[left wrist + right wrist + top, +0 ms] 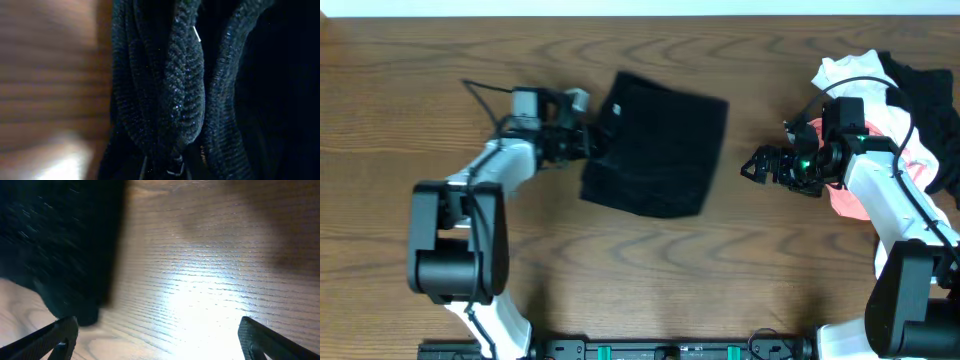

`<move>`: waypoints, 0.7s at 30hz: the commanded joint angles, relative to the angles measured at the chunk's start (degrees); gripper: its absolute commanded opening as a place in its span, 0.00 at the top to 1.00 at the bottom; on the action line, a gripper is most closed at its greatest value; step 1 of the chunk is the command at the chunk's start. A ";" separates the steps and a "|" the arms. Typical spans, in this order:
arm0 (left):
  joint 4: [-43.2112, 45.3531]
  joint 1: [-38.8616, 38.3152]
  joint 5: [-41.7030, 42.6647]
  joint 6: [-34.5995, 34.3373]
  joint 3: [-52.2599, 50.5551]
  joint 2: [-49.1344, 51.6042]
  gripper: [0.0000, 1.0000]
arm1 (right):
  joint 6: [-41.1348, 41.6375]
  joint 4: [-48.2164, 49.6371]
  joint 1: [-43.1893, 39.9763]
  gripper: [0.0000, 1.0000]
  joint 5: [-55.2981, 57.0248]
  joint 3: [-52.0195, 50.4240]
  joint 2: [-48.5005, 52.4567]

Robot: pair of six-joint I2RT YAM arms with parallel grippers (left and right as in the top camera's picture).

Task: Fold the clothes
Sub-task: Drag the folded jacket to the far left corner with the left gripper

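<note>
The black knit garment (658, 143) lies folded into a rough square in the middle of the table. My left gripper (588, 140) is at its left edge. The left wrist view is filled with the garment's thick knit folds (185, 90), pressed right up to the jaws, which seem shut on the fabric. My right gripper (752, 165) is open and empty, low over bare wood to the right of the garment. Its fingertips (160, 340) are spread wide, with the dark garment (55, 245) at the upper left of that view.
A pile of other clothes sits at the right edge: a white piece (845, 72), a black one (925, 85) and a pink one (845, 200) partly under the right arm. Bare wooden table (740, 270) surrounds the folded garment.
</note>
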 commanded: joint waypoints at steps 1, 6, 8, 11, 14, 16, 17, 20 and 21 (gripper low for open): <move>1.57 6.80 -2.49 -3.98 3.34 0.07 0.90 | -1.09 -0.02 -0.26 0.01 -0.68 -0.02 -0.44; 3.80 15.69 -4.07 -8.35 4.83 0.07 0.94 | -1.07 -0.02 -0.22 0.01 -0.68 -0.02 -0.44; 5.44 19.61 -4.09 -11.67 4.83 0.07 0.94 | -1.07 -0.02 -0.22 0.01 -0.68 -0.02 -0.44; 5.99 25.16 -4.04 -16.26 4.83 0.07 0.94 | -1.05 0.00 -0.22 0.01 -0.68 -0.02 -0.44; 3.52 30.45 -4.00 -18.60 4.83 0.07 0.94 | -1.05 0.02 -0.20 0.01 -0.66 -0.02 -0.44; 0.35 33.55 -4.00 -18.73 4.81 0.07 0.94 | -1.05 0.17 -0.22 0.01 -0.66 -0.02 -0.44; -1.81 35.28 -4.15 -18.69 4.81 0.07 0.94 | -1.05 0.39 -0.22 0.01 -0.68 -0.02 -0.44; -6.84 39.23 -5.81 -18.73 4.81 0.07 0.94 | -1.03 1.22 -0.22 0.01 -0.92 -0.02 -0.44; -8.26 40.63 -6.25 -18.75 4.81 0.07 0.94 | -1.05 1.55 -0.22 0.01 -1.42 -0.02 -0.44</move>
